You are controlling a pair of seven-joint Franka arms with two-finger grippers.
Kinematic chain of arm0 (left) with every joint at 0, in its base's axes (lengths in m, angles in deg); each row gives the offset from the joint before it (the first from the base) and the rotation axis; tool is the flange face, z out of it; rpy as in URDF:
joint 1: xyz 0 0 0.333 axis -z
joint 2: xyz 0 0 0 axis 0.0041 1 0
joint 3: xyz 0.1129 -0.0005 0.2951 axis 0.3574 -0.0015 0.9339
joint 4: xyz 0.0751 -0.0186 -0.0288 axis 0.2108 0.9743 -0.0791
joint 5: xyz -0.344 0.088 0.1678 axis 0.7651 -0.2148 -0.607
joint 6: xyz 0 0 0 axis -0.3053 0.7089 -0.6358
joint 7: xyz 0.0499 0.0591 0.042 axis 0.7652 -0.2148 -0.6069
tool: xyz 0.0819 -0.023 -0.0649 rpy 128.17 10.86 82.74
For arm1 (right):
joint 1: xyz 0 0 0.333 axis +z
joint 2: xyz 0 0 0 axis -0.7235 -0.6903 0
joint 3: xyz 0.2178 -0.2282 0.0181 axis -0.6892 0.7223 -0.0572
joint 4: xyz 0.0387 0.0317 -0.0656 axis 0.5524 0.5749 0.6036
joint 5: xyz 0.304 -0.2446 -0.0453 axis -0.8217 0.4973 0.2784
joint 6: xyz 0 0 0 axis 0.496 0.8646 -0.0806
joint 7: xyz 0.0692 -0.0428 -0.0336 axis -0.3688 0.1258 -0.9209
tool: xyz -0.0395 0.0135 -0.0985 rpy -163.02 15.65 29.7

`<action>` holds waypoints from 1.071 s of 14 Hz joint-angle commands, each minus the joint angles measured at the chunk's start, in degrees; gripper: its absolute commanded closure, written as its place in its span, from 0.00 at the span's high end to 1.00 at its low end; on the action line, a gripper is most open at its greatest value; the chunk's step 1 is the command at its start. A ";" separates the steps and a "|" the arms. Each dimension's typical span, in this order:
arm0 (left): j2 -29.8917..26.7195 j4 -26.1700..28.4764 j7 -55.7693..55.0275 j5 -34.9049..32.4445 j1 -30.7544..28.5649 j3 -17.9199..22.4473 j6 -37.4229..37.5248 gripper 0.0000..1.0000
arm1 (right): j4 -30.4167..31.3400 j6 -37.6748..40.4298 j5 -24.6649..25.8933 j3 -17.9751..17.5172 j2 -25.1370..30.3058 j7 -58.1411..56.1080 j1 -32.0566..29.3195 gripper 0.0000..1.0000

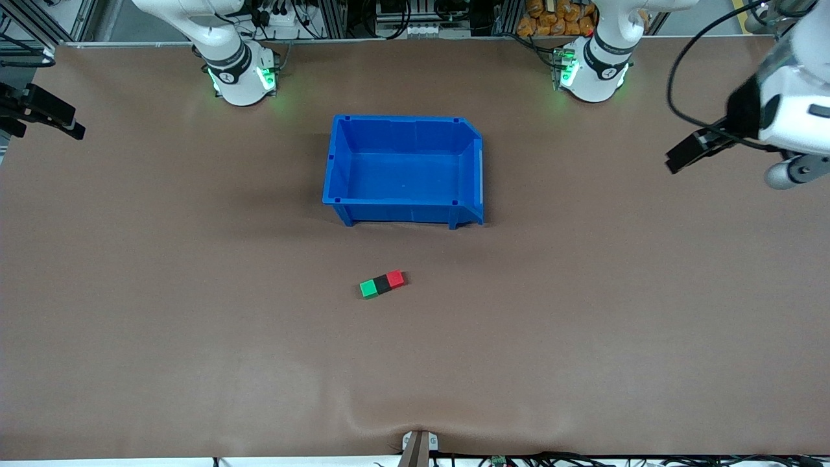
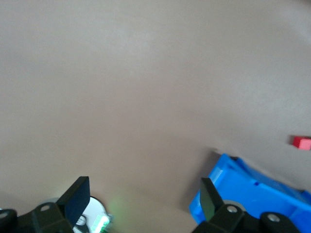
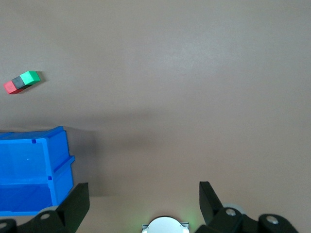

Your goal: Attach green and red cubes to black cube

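Over the table's ends, both claws [image 2: 141, 204] [image 3: 141, 204] apparently gape wide, holding nothing.

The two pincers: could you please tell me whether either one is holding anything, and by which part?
Nothing is held. The left pincer and right pincer are open and empty; the green cube, black cube and red cube lie joined on the table.

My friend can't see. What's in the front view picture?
Three small cubes, green, black and red, sit joined in a row on the brown table, nearer the camera than the blue plastic bin. Both claws, left and right, wait at the table's ends.
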 commanded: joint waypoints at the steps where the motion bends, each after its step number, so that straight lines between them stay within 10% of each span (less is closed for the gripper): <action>1: -4.06 3.64 9.93 -0.45 -4.04 -0.83 0.13 1.00 | -0.88 0.75 0.54 -0.64 -0.02 0.50 -0.80 1.00; 15: -19.45 25.54 17.96 2.01 -2.22 3.11 -6.90 1.00 | -0.88 0.39 0.19 -0.65 -0.19 0.33 -0.80 1.00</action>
